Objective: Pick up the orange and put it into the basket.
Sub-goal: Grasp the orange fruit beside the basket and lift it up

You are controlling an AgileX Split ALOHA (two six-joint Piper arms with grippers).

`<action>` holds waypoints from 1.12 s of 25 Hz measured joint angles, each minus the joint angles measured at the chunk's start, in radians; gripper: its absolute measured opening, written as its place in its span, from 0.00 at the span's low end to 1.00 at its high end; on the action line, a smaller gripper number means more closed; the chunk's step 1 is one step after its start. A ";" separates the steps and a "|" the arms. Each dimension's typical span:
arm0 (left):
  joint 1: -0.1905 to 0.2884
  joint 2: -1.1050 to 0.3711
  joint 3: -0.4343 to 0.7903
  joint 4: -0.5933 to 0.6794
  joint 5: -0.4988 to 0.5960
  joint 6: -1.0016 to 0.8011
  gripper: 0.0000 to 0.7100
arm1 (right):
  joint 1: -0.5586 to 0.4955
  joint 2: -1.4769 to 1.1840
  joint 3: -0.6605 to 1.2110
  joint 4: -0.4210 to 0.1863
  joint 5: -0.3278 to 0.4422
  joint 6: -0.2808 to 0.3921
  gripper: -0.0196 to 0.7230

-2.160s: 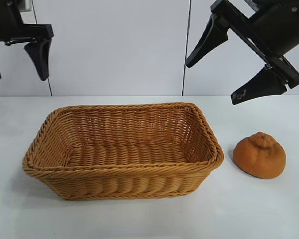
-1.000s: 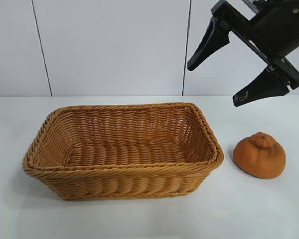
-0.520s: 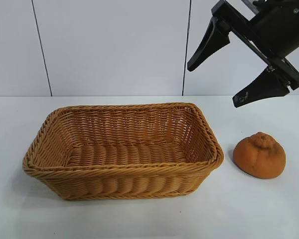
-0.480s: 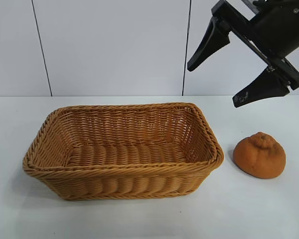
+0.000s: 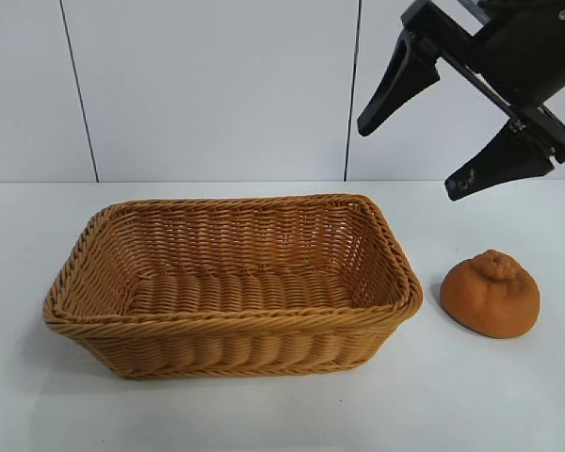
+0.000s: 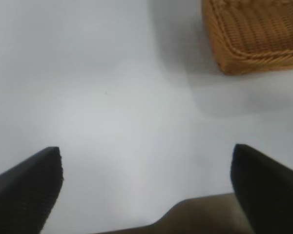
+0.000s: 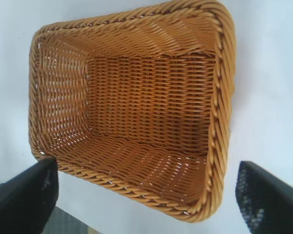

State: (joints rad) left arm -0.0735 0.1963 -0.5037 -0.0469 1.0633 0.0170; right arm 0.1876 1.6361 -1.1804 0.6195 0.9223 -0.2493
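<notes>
The orange (image 5: 491,293), dull orange-brown with a knobby top, sits on the white table to the right of the basket (image 5: 231,320). The wicker basket is empty and also fills the right wrist view (image 7: 219,97); a corner of it shows in the left wrist view (image 6: 254,44). My right gripper (image 5: 410,158) hangs open and empty high above the table, near the basket's right end. My left gripper (image 6: 146,165) is open and empty over bare table; it is out of the exterior view.
A white panelled wall (image 5: 217,85) stands behind the table. White tabletop (image 5: 264,414) runs in front of the basket and around the orange.
The left gripper has left the exterior view at the upper left. The right gripper has shifted slightly to the right. Orange and basket have not moved.
</notes>
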 joint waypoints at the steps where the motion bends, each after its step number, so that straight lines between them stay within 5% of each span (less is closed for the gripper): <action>1: 0.000 -0.029 0.000 0.000 0.000 0.000 0.94 | 0.000 0.000 -0.022 -0.045 0.018 0.025 0.94; 10: 0.000 -0.200 0.001 -0.001 0.002 0.000 0.94 | -0.016 0.000 -0.137 -0.453 0.141 0.249 0.94; 19: 0.000 -0.200 0.001 -0.001 0.002 0.000 0.94 | -0.076 0.081 -0.138 -0.488 0.127 0.270 0.94; 28: 0.000 -0.200 0.001 -0.001 0.002 0.000 0.94 | -0.076 0.304 -0.138 -0.509 0.003 0.270 0.94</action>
State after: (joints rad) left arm -0.0735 -0.0041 -0.5026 -0.0480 1.0655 0.0170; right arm 0.1111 1.9403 -1.3179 0.1102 0.9252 0.0209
